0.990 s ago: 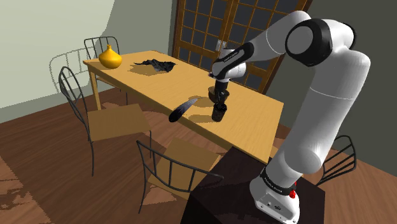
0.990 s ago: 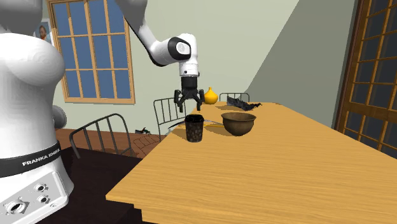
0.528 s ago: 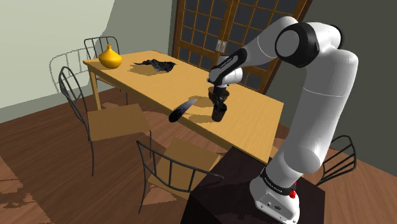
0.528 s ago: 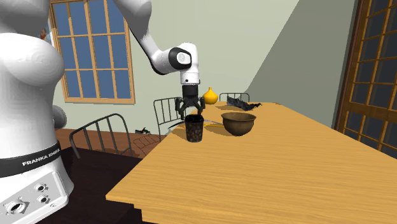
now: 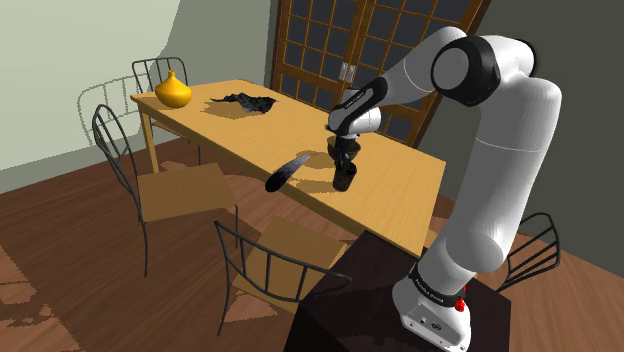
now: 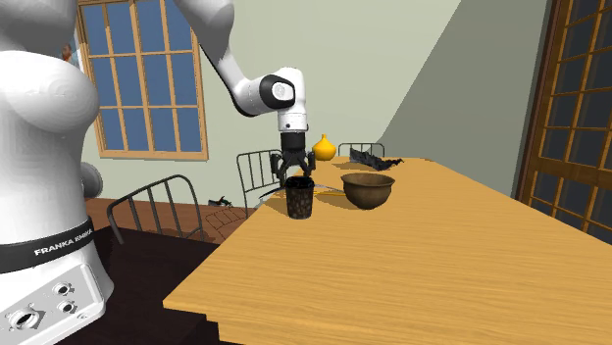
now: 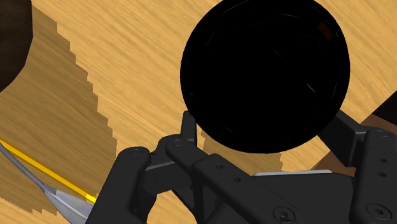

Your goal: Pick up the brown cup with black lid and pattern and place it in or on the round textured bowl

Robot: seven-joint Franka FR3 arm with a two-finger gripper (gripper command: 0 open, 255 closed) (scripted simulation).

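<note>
Dark brown patterned cup with flat black lid [image 6: 300,199] stands upright on the light wooden worktop [image 6: 422,279], just beside the round brown bowl [image 6: 368,191]. All-black end effector [image 6: 297,177] spread, straddling the cup's top; contact cannot be told. Shoulder view adds a yellow vase [image 5: 173,91], wire-backed chairs [image 5: 180,190] and a plank floor [image 5: 60,250].
</note>
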